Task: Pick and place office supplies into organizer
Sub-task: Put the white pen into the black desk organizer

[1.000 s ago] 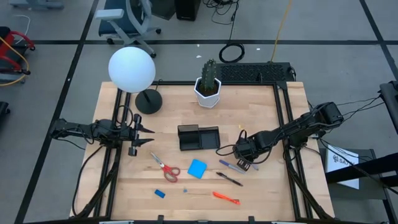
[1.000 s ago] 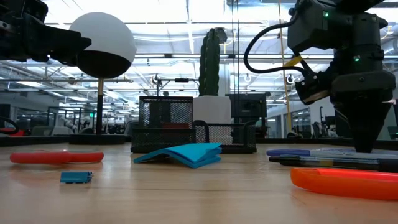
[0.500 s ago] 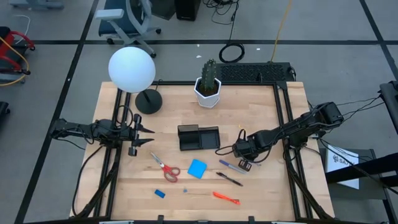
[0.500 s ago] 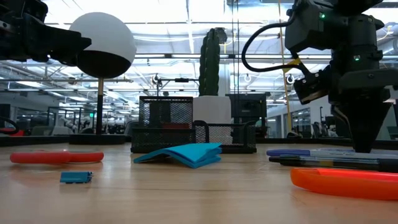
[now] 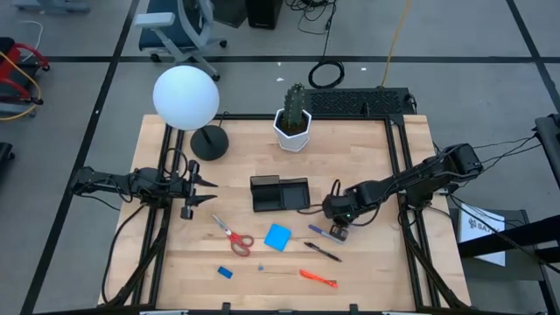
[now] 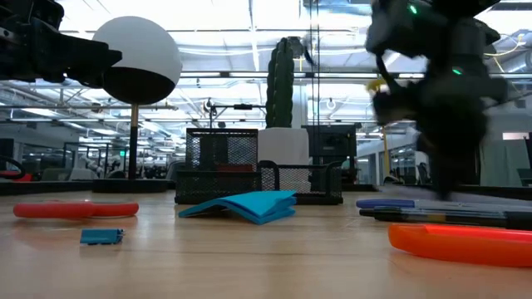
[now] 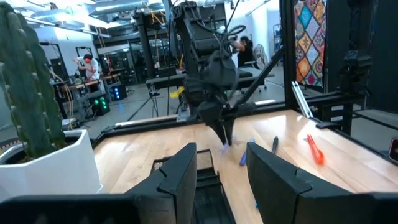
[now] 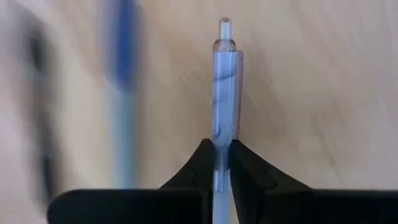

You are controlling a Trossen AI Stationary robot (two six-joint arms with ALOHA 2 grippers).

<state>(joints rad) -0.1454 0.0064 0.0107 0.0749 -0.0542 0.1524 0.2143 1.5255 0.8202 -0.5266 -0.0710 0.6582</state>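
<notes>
One translucent pen (image 8: 224, 106) is sitting clamped between the right gripper (image 8: 224, 163) fingers, tip projecting forward over the table (image 8: 311, 93).

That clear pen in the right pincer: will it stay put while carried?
Probably stiff: the pen juts out straight. Its smooth round barrel could slip or swivel, since the right pincer grips it only near one end. Likely light.

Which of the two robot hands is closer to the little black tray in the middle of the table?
The right gripper, just off the tray's right end, pinching a pen. The left gripper waits farther off, beyond the tray's left end.
</notes>
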